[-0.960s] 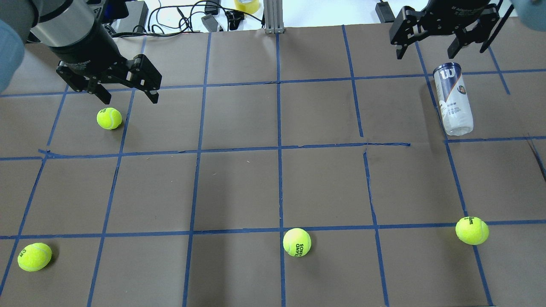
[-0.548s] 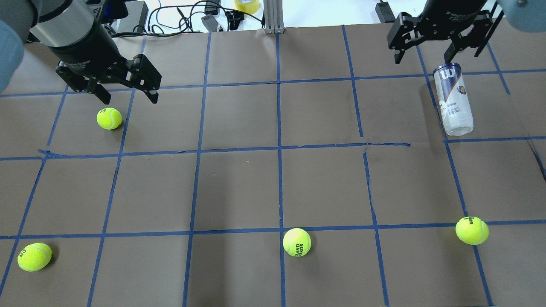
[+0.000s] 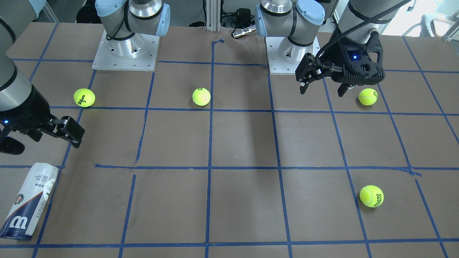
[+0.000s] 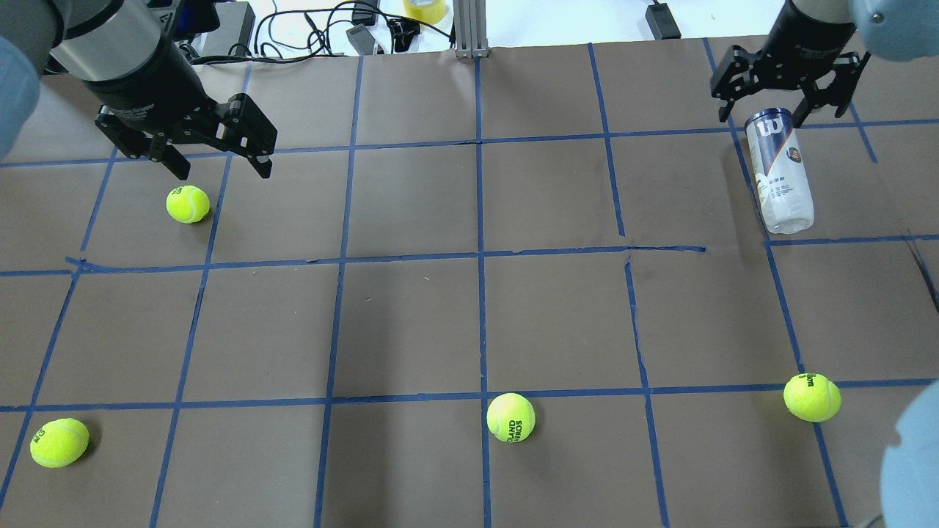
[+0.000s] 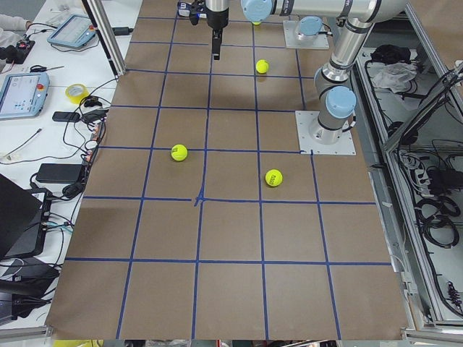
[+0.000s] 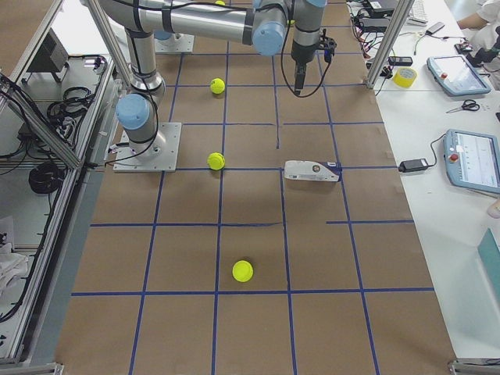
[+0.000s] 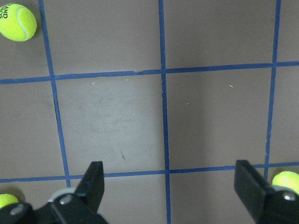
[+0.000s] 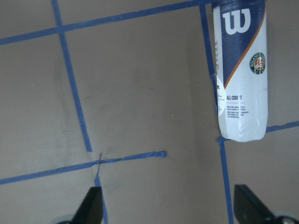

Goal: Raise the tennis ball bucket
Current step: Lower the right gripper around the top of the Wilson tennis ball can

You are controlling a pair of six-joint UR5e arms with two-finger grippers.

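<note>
Toward the desk's [image 4: 411, 323] far right edge, the ball can [image 4: 779, 170] lies on its side, untouched; the right claw [image 4: 763, 116] hangs above, fingers spread wide. Only its wrist camera makes the label's small print readable. Across the desk, the left claw [image 4: 224, 172] gapes equally wide near a tennis ball [image 4: 188, 203].

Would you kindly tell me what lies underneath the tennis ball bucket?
The tennis ball bucket lies on its side on the brown table cover, one edge overlapping a blue tape line. Whatever is directly beneath it is covered.
</note>
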